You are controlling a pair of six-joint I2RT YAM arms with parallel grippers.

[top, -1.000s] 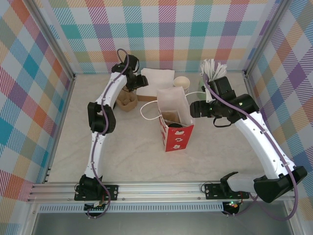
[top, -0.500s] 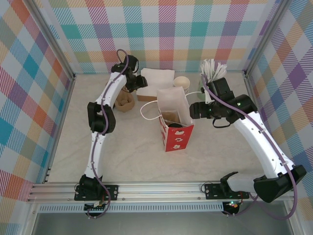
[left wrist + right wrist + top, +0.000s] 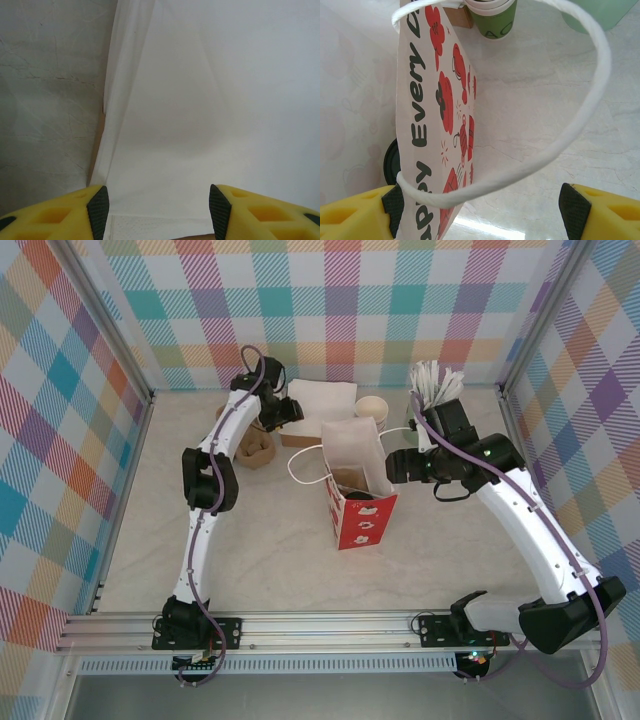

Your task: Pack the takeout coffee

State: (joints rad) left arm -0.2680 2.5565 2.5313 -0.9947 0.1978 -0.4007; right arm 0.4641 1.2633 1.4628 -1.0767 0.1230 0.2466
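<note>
Cup (image 3: 372, 407) sits unpacked behind the bag (image 3: 361, 520), so I've work left: right gripper (image 3: 481, 204) wide around the handle (image 3: 590, 100), left gripper (image 3: 157, 210) parted, empty, over napkins (image 3: 210, 100).

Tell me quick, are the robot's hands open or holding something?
Left gripper: open, empty, over the white napkins.
Right gripper: open, gripping nothing; the white rope handle loops just ahead.

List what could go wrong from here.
1. The white cord handle loops through the open right gripper; pulling it may tip the red-and-white floral paper bag.
2. The dark green paper cup stands close to that bag; a dragged bag could topple it.
3. The left gripper hovers over the white napkin stack, and may snag it.
</note>
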